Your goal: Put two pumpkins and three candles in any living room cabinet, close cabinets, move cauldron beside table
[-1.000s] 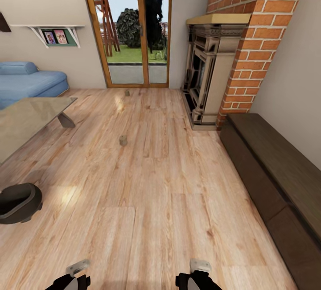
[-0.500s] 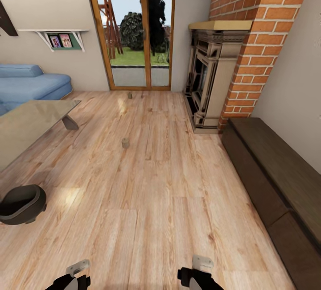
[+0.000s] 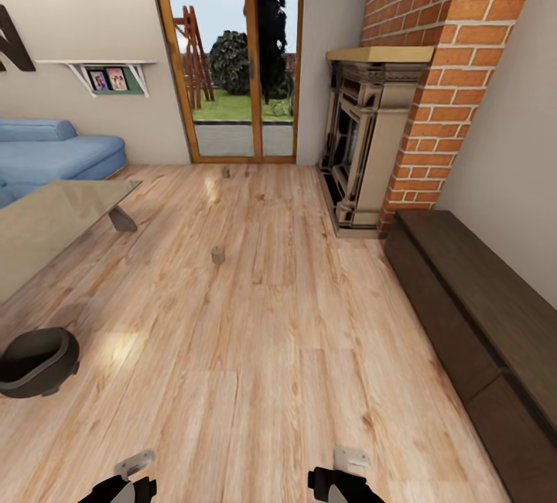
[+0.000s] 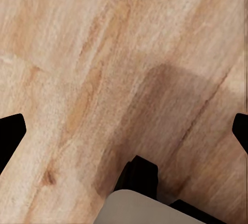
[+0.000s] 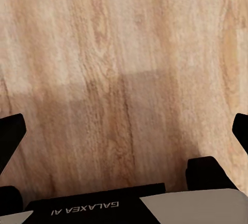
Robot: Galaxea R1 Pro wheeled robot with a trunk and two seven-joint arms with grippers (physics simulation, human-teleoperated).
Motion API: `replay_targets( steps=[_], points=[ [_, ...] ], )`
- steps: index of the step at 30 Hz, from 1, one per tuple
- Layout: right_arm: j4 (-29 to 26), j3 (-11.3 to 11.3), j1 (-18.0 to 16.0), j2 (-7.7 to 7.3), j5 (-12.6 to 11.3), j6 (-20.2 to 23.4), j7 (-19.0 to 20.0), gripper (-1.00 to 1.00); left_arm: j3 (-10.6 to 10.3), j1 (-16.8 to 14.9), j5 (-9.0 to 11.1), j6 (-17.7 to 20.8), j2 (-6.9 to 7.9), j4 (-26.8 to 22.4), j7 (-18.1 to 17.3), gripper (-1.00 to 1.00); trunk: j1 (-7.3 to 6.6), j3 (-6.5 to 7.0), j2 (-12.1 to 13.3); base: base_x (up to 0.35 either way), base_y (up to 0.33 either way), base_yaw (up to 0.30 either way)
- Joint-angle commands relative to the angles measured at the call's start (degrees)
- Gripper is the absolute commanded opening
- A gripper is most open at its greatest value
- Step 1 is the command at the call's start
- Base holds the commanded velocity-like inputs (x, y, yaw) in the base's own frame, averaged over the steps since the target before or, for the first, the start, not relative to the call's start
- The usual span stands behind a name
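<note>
Two beige candles stand on the wooden floor: one candle (image 3: pixel 218 254) mid-room and a second candle (image 3: pixel 226 172) near the glass door. The dark cauldron (image 3: pixel 35 361) sits on the floor at the left, just off the near corner of the glass-topped table (image 3: pixel 46 224). The long dark-brown cabinet (image 3: pixel 480 309) runs along the right wall with its fronts shut. The pumpkins are out of view. My left gripper (image 4: pixel 124 131) and right gripper (image 5: pixel 124 131) hang open over bare floor, with nothing between the fingers. Both wrists peek in at the head view's lower edge.
A grey fireplace (image 3: pixel 363 147) with a brick chimney stands beyond the cabinet. A blue sofa (image 3: pixel 54 151) is at the far left behind the table. The glass door (image 3: pixel 232 62) closes the far end. Wide wooden floor lies between me and the candles.
The whole head view has shifted slightly, so the camera moved; more of the left wall shows. Candles, cauldron and cabinet stay where they were. Both grippers remain open.
</note>
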Motion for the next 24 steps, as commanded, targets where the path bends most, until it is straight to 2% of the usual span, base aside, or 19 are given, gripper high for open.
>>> replay_targets(
  steps=[1,14,20,24],
  points=[
    [0.00,0.00,0.00,0.05,0.03,-0.01,0.00,1.00,-0.03,0.00,0.00,0.00,0.04,0.00,0.00,1.00,0.00,0.10,0.00,0.243,0.000,0.000],
    [0.87,-0.05,0.00,-0.54,0.28,-0.28,0.00,1.00,-0.09,0.00,-0.08,0.00,0.11,0.00,-0.01,1.00,0.00,0.70,0.00,0.317,0.000,0.000],
    [5.09,0.16,0.00,-0.35,0.33,-5.46,0.00,1.00,-0.11,0.00,-0.09,0.00,0.11,0.00,-0.01,1.00,0.00,0.70,0.00,0.332,0.000,0.000],
    [6.51,0.26,0.00,-0.29,0.30,-6.69,0.00,1.00,-0.09,0.00,-0.09,0.00,0.11,0.00,-0.01,1.00,0.00,0.70,0.00,0.333,0.000,0.000]
  ],
)
